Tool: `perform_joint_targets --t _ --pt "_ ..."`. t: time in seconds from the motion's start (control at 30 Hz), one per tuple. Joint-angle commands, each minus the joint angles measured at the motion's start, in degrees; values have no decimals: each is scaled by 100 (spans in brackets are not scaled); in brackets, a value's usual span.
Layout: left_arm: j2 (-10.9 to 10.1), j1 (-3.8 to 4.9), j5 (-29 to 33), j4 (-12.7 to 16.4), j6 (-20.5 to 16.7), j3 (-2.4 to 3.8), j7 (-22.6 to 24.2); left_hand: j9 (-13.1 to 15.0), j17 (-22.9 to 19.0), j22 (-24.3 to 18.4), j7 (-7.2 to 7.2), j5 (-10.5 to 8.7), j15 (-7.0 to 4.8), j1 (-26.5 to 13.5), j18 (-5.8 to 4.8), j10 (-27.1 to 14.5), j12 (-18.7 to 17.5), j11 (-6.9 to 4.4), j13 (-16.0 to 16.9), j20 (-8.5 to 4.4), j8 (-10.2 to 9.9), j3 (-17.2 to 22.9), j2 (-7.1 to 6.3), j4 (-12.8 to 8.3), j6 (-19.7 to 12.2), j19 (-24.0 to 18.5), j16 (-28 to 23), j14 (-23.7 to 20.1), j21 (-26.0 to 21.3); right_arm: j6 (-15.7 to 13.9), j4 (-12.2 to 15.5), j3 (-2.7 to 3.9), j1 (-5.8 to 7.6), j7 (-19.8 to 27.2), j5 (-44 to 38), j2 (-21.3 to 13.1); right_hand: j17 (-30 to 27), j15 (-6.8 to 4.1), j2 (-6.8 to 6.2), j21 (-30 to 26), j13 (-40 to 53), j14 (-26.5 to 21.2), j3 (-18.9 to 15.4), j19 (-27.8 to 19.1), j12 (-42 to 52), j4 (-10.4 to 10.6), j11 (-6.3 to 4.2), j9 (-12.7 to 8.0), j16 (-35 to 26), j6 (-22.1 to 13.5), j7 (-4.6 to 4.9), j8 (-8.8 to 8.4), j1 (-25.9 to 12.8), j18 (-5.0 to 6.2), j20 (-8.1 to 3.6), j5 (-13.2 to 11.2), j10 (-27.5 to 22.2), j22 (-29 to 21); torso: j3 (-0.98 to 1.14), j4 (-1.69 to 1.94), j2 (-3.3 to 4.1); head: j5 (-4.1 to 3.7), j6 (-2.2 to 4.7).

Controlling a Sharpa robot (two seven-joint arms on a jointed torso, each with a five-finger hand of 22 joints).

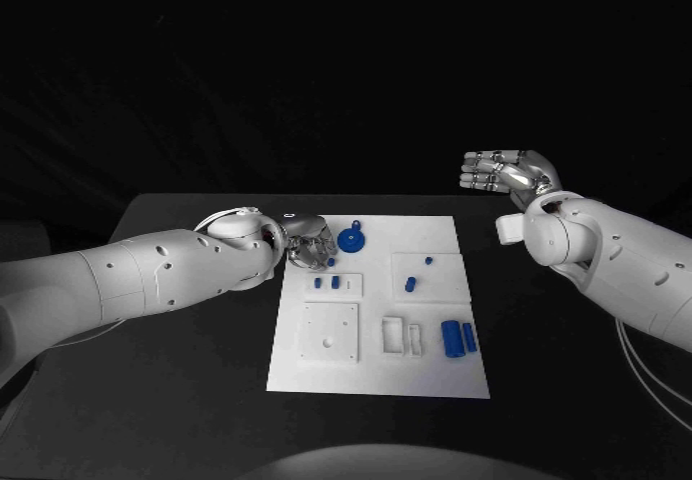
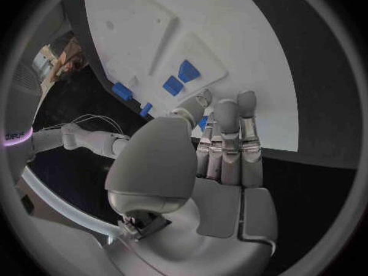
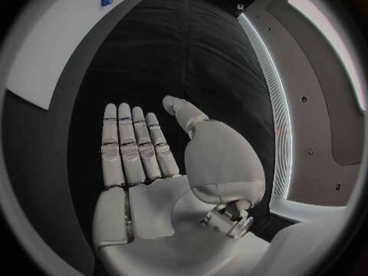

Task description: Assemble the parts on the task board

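White and flat, the task board [image 1: 433,372] lies in the middle of the black table [image 1: 173,400], carrying the small blue parts. A round blue disc [image 1: 352,240] sits near the board's far edge, two small blue pieces [image 1: 330,284] stand side by side in a raised block left of centre, another two [image 1: 418,275] stand in a raised square to the right, and a pair of blue cylinders [image 1: 460,339] lies near the board's right edge, beside some white frames [image 1: 402,336]. The left hand [image 1: 306,243] is down over the far left corner of the board, just beside the disc; in the left wrist view its fingers [image 2: 227,138] stretch out close together toward the white surface, with a scrap of blue [image 2: 202,122] showing between thumb and fingers, but I cannot tell whether they actually pinch it or merely hover in front of it. The right hand [image 1: 508,172] is raised off beyond the board's far right corner, well apart from every part; its fingers [image 3: 132,144] lie straight side by side with the thumb out to the side, released and holding nothing.
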Motion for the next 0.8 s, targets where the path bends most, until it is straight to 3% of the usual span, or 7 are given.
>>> perform_joint_targets --t 0.03,0.13,0.27,0.37,0.47,0.63,0.8 --pt "-25 -14 15 -57 -158 -11 -179 -7 -22 100 14 19 35 10 50 -25 12 1 1 29 -28 53 -55 7 -30 17 -48 -5 -50 109 23 2 -15 48 -164 -30 -4 17 14 20 -9 37 -22 14 -26 -13 -1 -3 -29 57 6 -4 -15 52 -31 16 33 -5 -4 5 -2 -2 11" --pt "-46 -14 27 -106 -250 -9 -178 -3 -32 105 40 23 33 44 53 -9 12 0 1 26 -22 89 -52 -7 62 13 -68 -23 -61 197 49 2 -38 26 -496 -77 23 -127 36 137 -9 440 54 372 -19 -40 -61 4 31 198 -36 5 -5 121 -150 7 176 16 -5 3 -1 -2 16" --pt "-97 -13 217 -185 -441 21 -117 7 -57 112 106 24 23 51 52 81 12 -21 1 18 -4 160 -29 -5 330 8 -114 -24 -72 427 130 2 -89 -36 -1396 -169 185 -486 72 519 0 1362 102 1273 9 -144 -251 54 290 568 -150 59 136 224 -494 -98 631 121 -7 -2 -2 -1 29" --pt "-139 -12 457 -246 -633 91 -52 9 -103 106 151 55 4 59 49 178 12 -41 1 4 -4 219 -12 -15 473 -8 -214 -34 -96 551 226 2 -134 -89 -2118 -239 383 -674 71 763 2 1845 -32 1769 -38 -221 -346 66 461 737 -209 42 249 191 -726 -136 850 207 -2 -4 -2 -11 42" --pt "-187 -11 819 -291 -798 203 16 10 -148 108 192 81 -5 71 43 231 14 -45 2 -11 -4 294 13 -46 583 -19 -325 -18 -112 663 359 2 -188 -168 -2809 -320 733 -851 73 1045 6 2283 -206 2238 -58 -299 -454 75 701 900 -272 25 349 149 -959 -145 1082 337 -2 -9 -7 -30 61" --pt "-289 -2 1497 -267 -904 346 85 8 -166 112 198 77 -5 16 37 233 15 -43 2 -15 -12 378 2 -93 611 -26 -431 35 -127 727 612 2 -269 -325 -3751 -440 1665 -994 104 1420 11 2307 -378 2561 -66 -425 -538 61 1430 1010 -312 4 429 70 -1176 -144 1278 576 8 -3 -9 -74 88" --pt "-379 46 2491 -187 -1066 439 246 9 -296 10 225 30 0 -93 14 222 14 -38 2 3 -9 343 16 -42 652 -109 -818 -37 -332 619 888 2 -357 -571 -4628 -526 3124 -1065 113 2086 15 2024 -271 2554 -68 -463 -570 60 2537 1049 -333 -1 432 68 -1281 -307 1341 1124 4 2 -18 -112 103"
